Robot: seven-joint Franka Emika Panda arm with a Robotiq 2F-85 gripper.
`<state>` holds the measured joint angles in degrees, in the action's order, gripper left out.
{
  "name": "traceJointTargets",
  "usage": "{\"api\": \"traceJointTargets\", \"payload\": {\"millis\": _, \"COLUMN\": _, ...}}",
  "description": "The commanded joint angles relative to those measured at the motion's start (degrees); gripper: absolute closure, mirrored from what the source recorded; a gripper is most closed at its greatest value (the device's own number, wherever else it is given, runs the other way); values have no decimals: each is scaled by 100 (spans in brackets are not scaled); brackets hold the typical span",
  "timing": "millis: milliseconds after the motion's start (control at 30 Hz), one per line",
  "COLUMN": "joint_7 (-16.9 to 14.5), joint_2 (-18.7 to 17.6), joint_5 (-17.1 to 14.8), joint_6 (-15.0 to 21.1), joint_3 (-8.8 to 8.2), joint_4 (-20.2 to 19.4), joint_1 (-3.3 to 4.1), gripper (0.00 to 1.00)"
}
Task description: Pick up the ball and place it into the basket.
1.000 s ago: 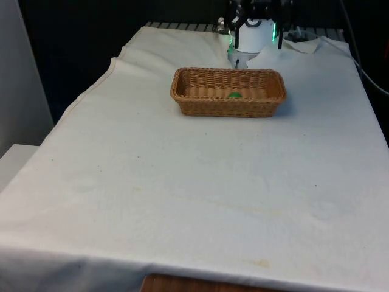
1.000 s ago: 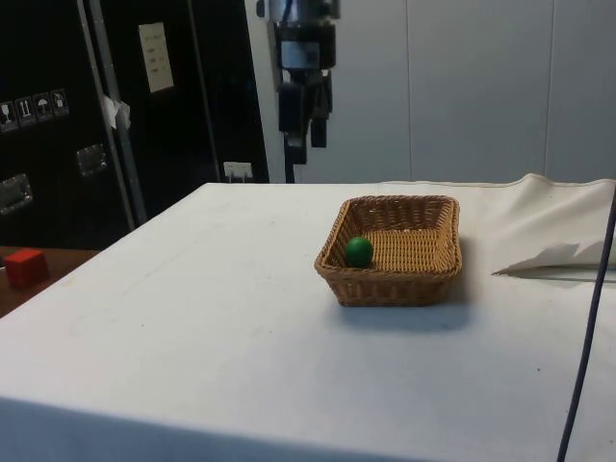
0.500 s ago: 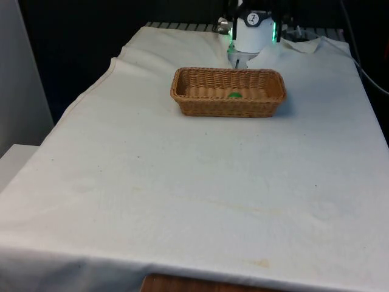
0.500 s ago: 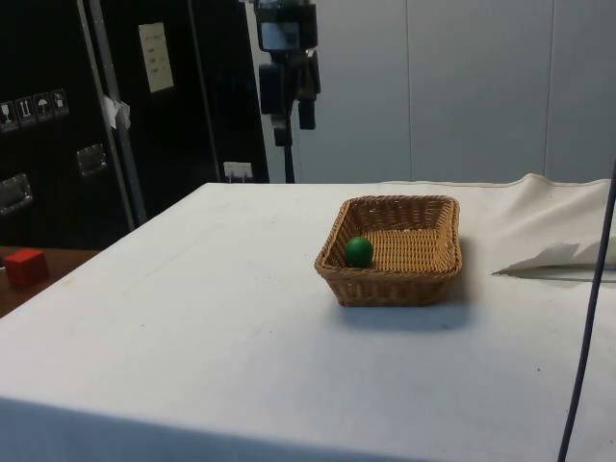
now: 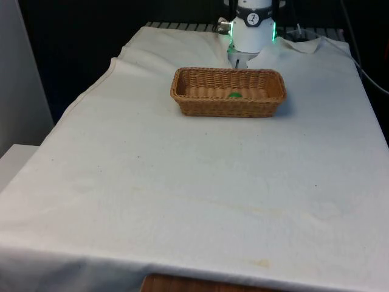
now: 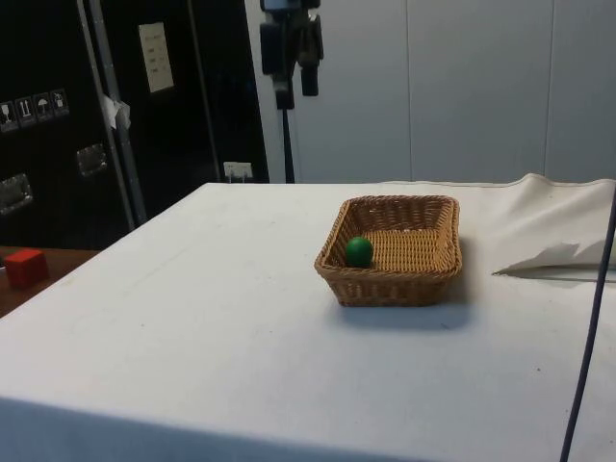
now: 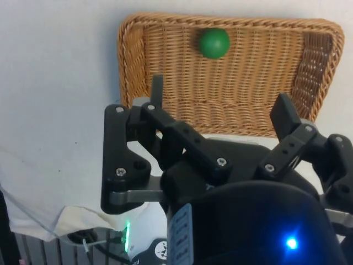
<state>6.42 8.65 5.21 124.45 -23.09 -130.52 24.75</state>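
1. The green ball [image 6: 359,251] is seen inside the woven basket [image 6: 416,281]; in the side view it is found about midway along the basket, close to the wall that faces the dark cabinets [image 6: 58,115]; in the front view a small part of the ball [image 5: 234,95] is seen over the front rim, near the middle of the basket [image 5: 200,106]; in the wrist view the ball [image 7: 214,42] is seen lying on the basket floor, close to one long wall of the basket [image 7: 129,61].
2. The basket is set on the desk [image 5: 194,201], which is covered with a white cloth; it is placed toward the far end of the desk in the front view, with its long side turned to that camera.
3. The gripper [image 6: 293,85] is held high above the desk in the side view, well apart from the basket and not right over it; it is pointed down.
4. In the wrist view the gripper [image 7: 220,113] is seen spread wide apart; nothing is held between the two black fingers [image 7: 157,91]; the ball is not touched by it.
5. A small red block [image 6: 25,267] is seen on a low brown ledge beside the desk in the side view, well apart from the basket.
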Motion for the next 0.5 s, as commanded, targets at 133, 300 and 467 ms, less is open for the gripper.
{"api": "traceJointTargets", "payload": {"millis": 133, "joint_7": -246, "joint_2": 189, "joint_5": 57, "joint_6": -183, "joint_3": 17, "joint_4": 74, "joint_1": 11, "gripper": 0}}
{"api": "traceJointTargets", "payload": {"millis": 300, "joint_7": -435, "joint_2": 218, "joint_5": 40, "joint_6": -218, "joint_3": 11, "joint_4": 103, "joint_1": 17, "gripper": 0}}
{"api": "traceJointTargets", "payload": {"millis": 467, "joint_7": -733, "joint_2": 195, "joint_5": 0, "joint_6": -201, "joint_3": 6, "joint_4": 143, "joint_1": 23, "gripper": 0}}
